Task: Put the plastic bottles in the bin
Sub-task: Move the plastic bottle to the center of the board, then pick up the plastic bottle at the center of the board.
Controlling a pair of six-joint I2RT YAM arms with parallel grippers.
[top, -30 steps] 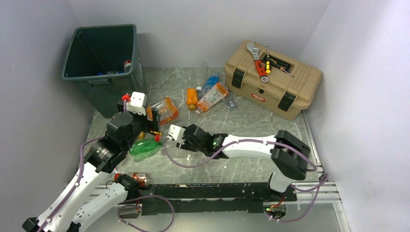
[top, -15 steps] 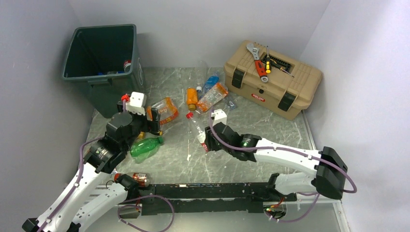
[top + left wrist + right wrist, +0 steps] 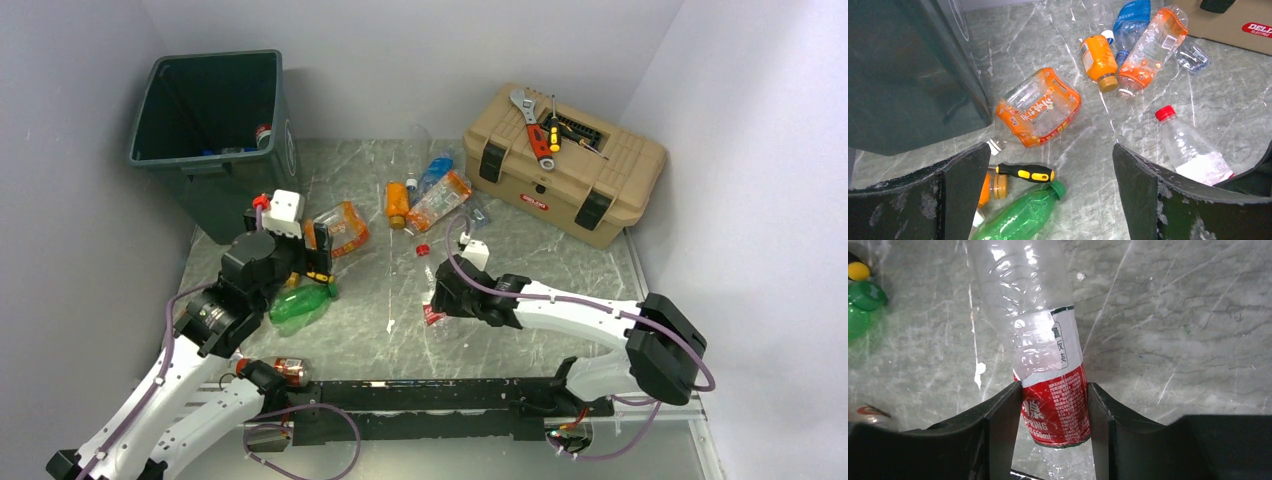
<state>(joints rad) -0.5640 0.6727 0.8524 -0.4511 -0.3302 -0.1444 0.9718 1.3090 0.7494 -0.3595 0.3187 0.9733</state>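
At the table's far left corner stood the bin; the toolbox sat toward the far right corner. Near the bin, the left gripper hung wide open above an orange bottle and a green bottle. Mid-table, the right gripper clamped a clear bottle by its red label.

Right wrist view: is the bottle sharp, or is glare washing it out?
Right wrist view: the bottle is sharp, its red label print crisp; white glare spots sit only on the clear upper body. Top view: it is small and nearly lost against the marbled table.
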